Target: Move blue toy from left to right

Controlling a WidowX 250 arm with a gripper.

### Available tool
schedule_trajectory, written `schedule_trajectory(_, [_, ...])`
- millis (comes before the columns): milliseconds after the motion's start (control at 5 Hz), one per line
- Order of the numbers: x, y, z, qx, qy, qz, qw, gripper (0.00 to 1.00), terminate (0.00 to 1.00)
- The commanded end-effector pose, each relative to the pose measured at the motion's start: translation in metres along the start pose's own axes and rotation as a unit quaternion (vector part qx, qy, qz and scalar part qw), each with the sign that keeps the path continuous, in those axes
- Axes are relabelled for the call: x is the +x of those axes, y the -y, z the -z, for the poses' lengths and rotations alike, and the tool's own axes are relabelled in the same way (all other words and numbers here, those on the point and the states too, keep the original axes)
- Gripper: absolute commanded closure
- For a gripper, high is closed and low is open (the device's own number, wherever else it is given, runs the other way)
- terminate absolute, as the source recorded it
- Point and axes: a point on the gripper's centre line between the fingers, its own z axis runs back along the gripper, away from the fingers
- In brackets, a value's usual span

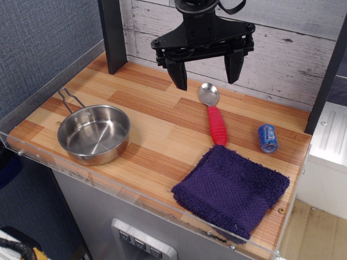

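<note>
The blue toy (267,137), a tiny blue can with a pale label and silvery ends, lies on its side on the wooden table near the right edge. My gripper (206,78) hangs open and empty above the back middle of the table, over the spoon's bowl, well to the left of the can. Its two dark fingers (179,76) are spread wide apart.
A spoon with a red handle (215,118) lies in the middle. A dark purple towel (231,189) lies at the front right. A steel pan (94,134) stands at the left. A dark post (113,35) stands at the back left, a wooden wall behind.
</note>
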Motion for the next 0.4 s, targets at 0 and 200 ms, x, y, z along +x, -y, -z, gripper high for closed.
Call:
schedule_trajectory(0, [-0.0032, -0.0025, -0.0147, -0.01, 0.017, 0.0, 0.9998, 0.0, 0.0])
schedule_trajectory(200, [-0.0032, -0.0025, -0.0147, -0.01, 0.017, 0.0, 0.9998, 0.0, 1.0])
